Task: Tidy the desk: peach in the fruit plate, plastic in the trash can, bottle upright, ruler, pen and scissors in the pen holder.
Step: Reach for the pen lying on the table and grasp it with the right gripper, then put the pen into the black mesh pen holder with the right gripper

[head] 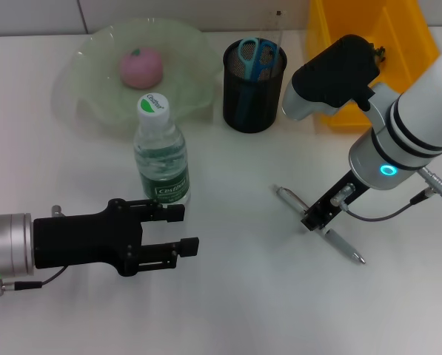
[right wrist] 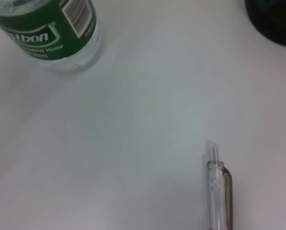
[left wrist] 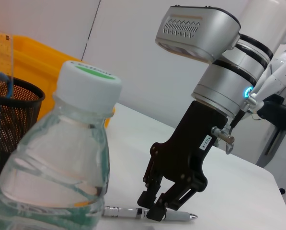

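Right tool (head: 314, 220) narrow, clamped on pen (head: 337, 239); left tool (head: 182, 229) wide beside upright bottle (head: 161, 151)

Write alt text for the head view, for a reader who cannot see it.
The right claw is down around a pen lying on the white desk. The left claw is open just in front of an upright water bottle; behind stand a plate holding a peach and a pen holder with scissors.

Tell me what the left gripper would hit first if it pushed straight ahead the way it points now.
Probably the right gripper; the left gripper points along the table, open, passing just beside the water bottle.
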Controlling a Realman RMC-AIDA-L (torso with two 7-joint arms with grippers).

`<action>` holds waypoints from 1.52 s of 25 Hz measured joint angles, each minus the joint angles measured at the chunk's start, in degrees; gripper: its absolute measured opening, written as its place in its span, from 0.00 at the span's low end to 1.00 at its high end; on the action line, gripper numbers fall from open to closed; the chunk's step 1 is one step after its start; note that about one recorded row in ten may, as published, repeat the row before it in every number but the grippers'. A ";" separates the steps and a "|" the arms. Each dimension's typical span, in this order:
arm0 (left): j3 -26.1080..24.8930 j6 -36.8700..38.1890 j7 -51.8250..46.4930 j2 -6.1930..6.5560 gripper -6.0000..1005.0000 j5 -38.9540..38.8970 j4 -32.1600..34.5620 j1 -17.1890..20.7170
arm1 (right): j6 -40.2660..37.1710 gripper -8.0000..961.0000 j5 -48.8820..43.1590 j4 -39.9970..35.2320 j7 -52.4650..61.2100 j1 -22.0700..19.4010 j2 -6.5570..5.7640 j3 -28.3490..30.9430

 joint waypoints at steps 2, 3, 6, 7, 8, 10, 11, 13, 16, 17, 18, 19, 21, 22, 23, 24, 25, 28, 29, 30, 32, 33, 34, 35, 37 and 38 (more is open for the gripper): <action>0.00 0.00 0.00 0.00 0.66 0.00 0.00 0.00 | 0.02 0.26 0.00 0.28 0.02 0.08 0.00 -0.01; 0.00 0.00 0.02 0.00 0.66 0.00 0.00 0.00 | 0.04 0.26 0.00 0.48 0.04 0.15 0.00 -0.01; 0.00 0.00 0.04 0.00 0.66 0.00 0.00 0.00 | 0.21 0.26 0.00 0.91 0.07 0.26 0.00 -0.03; 0.00 0.00 0.04 0.00 0.66 0.00 0.00 0.00 | 0.27 0.26 0.00 0.98 0.07 0.26 0.00 -0.04; 0.00 0.00 0.04 0.00 0.66 0.00 0.00 0.00 | 0.35 0.25 0.00 1.11 0.07 0.26 0.00 -0.07; 0.00 0.00 0.04 0.00 0.66 0.00 0.00 0.00 | 0.56 0.25 0.00 1.24 0.08 0.26 0.00 -0.10; 0.00 0.00 0.04 0.00 0.66 0.00 0.00 0.00 | 0.66 0.25 0.00 1.29 0.09 0.26 0.00 -0.13; 0.00 0.01 0.04 0.00 0.66 0.00 0.00 0.00 | 0.86 0.25 0.00 1.38 0.08 0.20 0.00 -0.17; 0.00 0.07 0.04 0.00 0.66 0.00 0.00 0.05 | 1.05 0.24 0.05 1.04 0.01 -0.07 0.00 -0.20; 0.00 0.07 0.04 0.00 0.66 0.00 0.00 0.05 | 1.06 0.22 0.26 0.82 -0.05 -0.12 0.00 -0.21; 0.00 0.13 0.04 0.00 0.66 0.00 0.00 0.08 | 1.06 0.20 0.55 0.68 -0.09 -0.14 0.00 -0.21; 0.00 0.13 0.04 0.00 0.66 0.00 0.00 0.08 | 1.03 0.17 0.81 0.57 -0.13 -0.15 0.00 -0.21; 0.00 0.25 0.04 0.01 0.66 0.00 0.00 0.15 | 0.88 0.13 1.20 0.17 -0.29 -0.30 -0.03 -0.06; 0.00 0.26 0.04 0.03 0.66 0.00 0.00 0.17 | 0.81 0.13 1.29 -0.19 -0.40 -0.50 -0.06 0.12; 0.00 0.26 0.04 0.03 0.66 0.00 0.00 0.17 | 0.68 0.13 1.33 -0.89 -0.52 -0.86 -0.06 0.30; 0.00 0.27 0.04 0.04 0.66 0.00 0.00 0.19 | 0.57 0.13 1.36 -1.81 -0.68 -1.31 -0.07 0.52; 0.00 0.27 0.04 0.04 0.66 0.00 0.00 0.19 | 0.46 0.13 1.40 -2.77 -0.82 -1.80 -0.07 0.85; 0.00 0.28 0.04 0.17 0.66 0.00 0.00 0.36 | 0.12 0.12 2.06 -5.88 -2.35 -3.58 -0.09 3.89; 0.00 0.27 0.04 0.16 0.66 -0.01 0.00 0.36 | 0.02 0.12 3.01 -6.77 -3.33 -4.22 -0.07 5.54; 0.00 0.27 0.04 0.16 0.66 -0.01 0.00 0.36 | 0.06 0.12 4.63 -7.53 -4.56 -4.90 -0.08 7.47; 0.00 0.28 0.04 0.18 0.66 -0.01 0.00 0.39 | 0.47 0.12 9.20 -8.52 -7.90 -6.40 -0.06 11.79; -0.02 0.27 0.04 0.18 0.66 -0.01 0.00 0.41 | 0.94 0.12 11.83 -8.92 -9.83 -7.31 -0.06 14.27; -0.03 0.28 0.04 0.18 0.66 -0.04 0.00 0.42 | 1.56 0.12 14.06 -9.16 -11.85 -8.12 -0.06 16.32; -0.04 0.25 0.04 0.18 0.66 -0.13 0.00 0.46 | 2.49 0.12 16.89 -9.33 -14.24 -9.11 -0.06 18.39; -0.05 0.22 0.04 0.15 0.66 -0.28 0.00 0.50 | 5.84 0.12 23.69 -8.98 -20.03 -11.28 -0.09 21.12; -0.08 0.20 0.04 0.13 0.66 -0.34 0.00 0.52 | 7.85 0.12 27.10 -8.36 -23.25 -12.20 -0.16 21.94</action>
